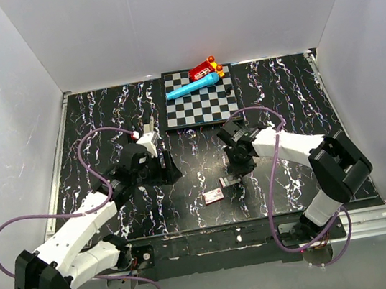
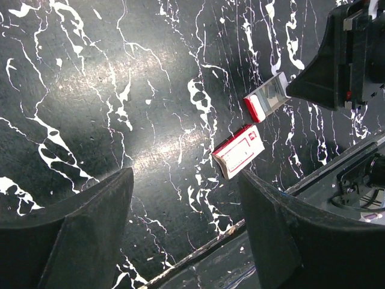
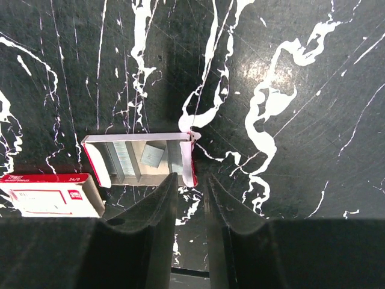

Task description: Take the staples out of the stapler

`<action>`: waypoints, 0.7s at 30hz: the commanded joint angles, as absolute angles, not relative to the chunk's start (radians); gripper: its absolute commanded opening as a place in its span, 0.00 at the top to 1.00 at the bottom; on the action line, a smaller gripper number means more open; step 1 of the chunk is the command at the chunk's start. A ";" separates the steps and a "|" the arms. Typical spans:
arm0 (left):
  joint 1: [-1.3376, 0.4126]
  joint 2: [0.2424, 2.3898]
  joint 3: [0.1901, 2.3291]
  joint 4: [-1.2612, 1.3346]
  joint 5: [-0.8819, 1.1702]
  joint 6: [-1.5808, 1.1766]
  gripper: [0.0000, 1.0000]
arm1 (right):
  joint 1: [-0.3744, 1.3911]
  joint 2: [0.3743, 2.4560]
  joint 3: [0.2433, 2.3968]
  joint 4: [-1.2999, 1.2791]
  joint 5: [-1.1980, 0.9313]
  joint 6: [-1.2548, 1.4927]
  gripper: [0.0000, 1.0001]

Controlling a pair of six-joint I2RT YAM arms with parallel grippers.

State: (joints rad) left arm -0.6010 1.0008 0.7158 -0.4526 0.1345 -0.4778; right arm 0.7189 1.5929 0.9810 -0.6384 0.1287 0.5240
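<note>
No view shows the stapler. Staples (image 3: 123, 158) lie as silvery strips inside a small open red-and-white tray (image 3: 138, 141), which also shows in the top view as the tray (image 1: 229, 181). My right gripper (image 3: 191, 176) hovers at that tray's end wall, jaws a narrow gap apart with that wall showing between them. From above, the right gripper (image 1: 237, 170) stands just behind the tray. My left gripper (image 2: 186, 174) is open wide over bare marbled table with nothing between its fingers. It shows in the top view as the left gripper (image 1: 171, 169), left of the tray.
The white-and-red box sleeve (image 3: 51, 195) lies beside the tray, seen too as the sleeve (image 1: 214, 196) near the table's front edge (image 2: 198, 253). At the back a checkerboard (image 1: 200, 107) carries a blue tube (image 1: 195, 86) and a red toy (image 1: 205, 68).
</note>
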 commanded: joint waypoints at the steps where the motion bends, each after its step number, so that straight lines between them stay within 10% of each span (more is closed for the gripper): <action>1: -0.615 0.985 0.696 -0.423 0.103 -0.506 0.31 | 0.712 1.605 1.025 -0.621 0.144 0.512 0.69; 21: -0.664 1.060 0.666 -0.376 0.089 -0.538 0.32 | 0.707 1.654 1.029 -0.609 0.135 0.509 0.82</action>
